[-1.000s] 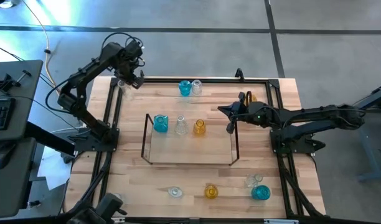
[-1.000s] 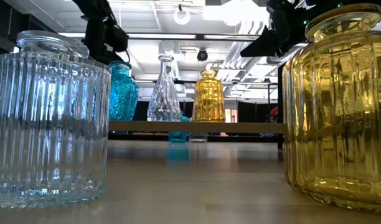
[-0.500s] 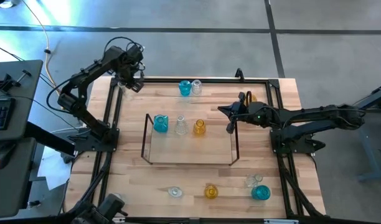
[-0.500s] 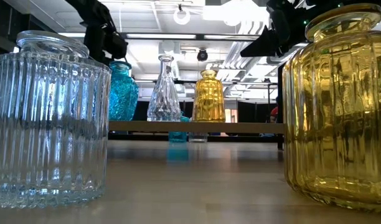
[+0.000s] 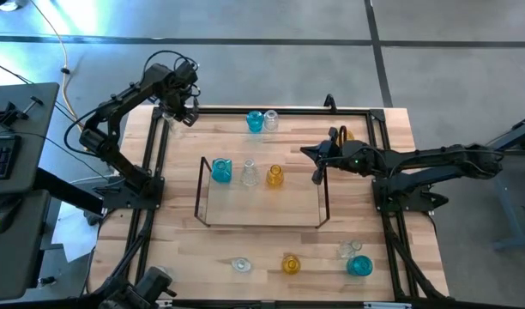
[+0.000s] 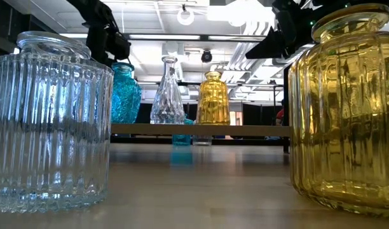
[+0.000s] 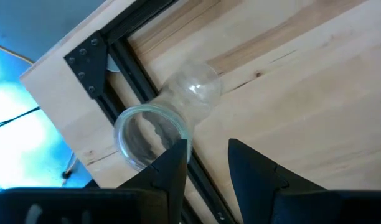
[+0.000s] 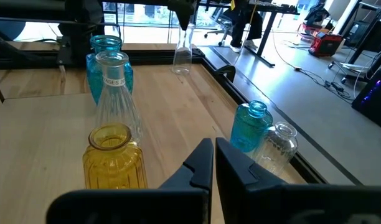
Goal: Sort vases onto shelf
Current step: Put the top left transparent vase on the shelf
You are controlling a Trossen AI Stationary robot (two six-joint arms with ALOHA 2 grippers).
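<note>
My left gripper (image 5: 180,110) is open over the table's far left corner, also seen in the low view (image 6: 109,43). A small clear vase (image 7: 178,109) stands upright under it beside the black frame rail, outside the gap between the fingers; it also shows in the right wrist view (image 8: 182,55). My right gripper (image 5: 316,172) is shut and empty above the shelf's right end. The shelf (image 5: 262,206) carries a blue vase (image 5: 221,170), a clear vase (image 5: 250,174) and an amber vase (image 5: 274,177), each standing on its base. My left gripper comes from above. One fingertip (image 7: 177,155) overlaps the rim of the clear vase's mouth (image 7: 154,118) on its outer side. I cannot tell whether it touches. Bare wood shows between the two fingers.
A blue vase (image 5: 255,121) and a clear vase (image 5: 270,119) stand at the far edge, and an amber vase (image 5: 344,135) stands behind the right arm. Several vases stand near the front edge, among them a clear one (image 5: 240,264), an amber one (image 5: 290,263) and a blue one (image 5: 359,266). A black frame (image 5: 157,163) edges the table.
My left gripper has lowered a little over the far left corner, then kept still.
</note>
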